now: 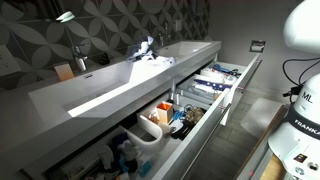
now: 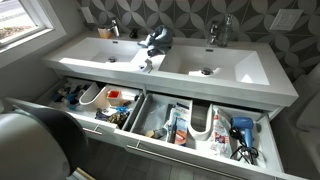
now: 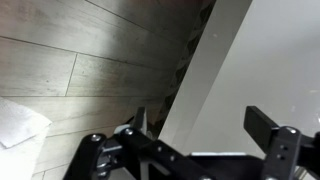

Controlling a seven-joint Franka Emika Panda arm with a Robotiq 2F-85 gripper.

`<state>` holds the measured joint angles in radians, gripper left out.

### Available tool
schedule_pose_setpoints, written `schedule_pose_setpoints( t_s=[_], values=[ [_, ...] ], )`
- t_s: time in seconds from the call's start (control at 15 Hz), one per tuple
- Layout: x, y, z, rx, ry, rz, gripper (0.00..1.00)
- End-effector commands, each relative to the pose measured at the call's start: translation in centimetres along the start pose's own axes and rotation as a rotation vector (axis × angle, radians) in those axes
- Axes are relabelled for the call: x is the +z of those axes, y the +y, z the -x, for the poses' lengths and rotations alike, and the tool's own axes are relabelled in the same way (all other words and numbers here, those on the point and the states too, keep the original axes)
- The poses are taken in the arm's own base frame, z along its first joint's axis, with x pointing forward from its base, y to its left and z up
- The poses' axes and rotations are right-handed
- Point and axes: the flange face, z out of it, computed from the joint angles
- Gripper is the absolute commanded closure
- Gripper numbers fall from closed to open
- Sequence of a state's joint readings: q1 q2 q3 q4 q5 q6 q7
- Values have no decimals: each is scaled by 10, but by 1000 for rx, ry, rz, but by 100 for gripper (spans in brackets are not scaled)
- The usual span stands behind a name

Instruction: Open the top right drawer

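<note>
Well, my claw (image 3: 188, 150) hangs wide and empty above the plank floor (image 3: 70, 70). The top right drawer (image 2: 200, 157) already stands pulled out from under the sink surface (image 2: 250, 65) in both exterior views, its long axis running along the vanity. A pale flat panel (image 3: 265, 60), likely its front, lies just ahead-right of my claw. I judge little pulling remains.
</note>
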<state>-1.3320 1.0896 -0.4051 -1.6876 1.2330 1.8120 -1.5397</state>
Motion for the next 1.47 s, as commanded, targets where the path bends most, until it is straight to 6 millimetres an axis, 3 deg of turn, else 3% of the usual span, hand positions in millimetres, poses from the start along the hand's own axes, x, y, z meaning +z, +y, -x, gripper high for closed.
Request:
schedule_pose_setpoints(
  t_s=[0.0,0.27,0.87,1.27,1.4],
  values=[
    [-37,-39,-11,-80,44,78,0],
    [-43,-79,-17,-189,88,90,0],
    [-52,-174,-6,-441,176,184,0],
    [-40,-243,-9,-619,266,183,0],
    [-31,-258,-15,-657,289,155,0]
  ],
)
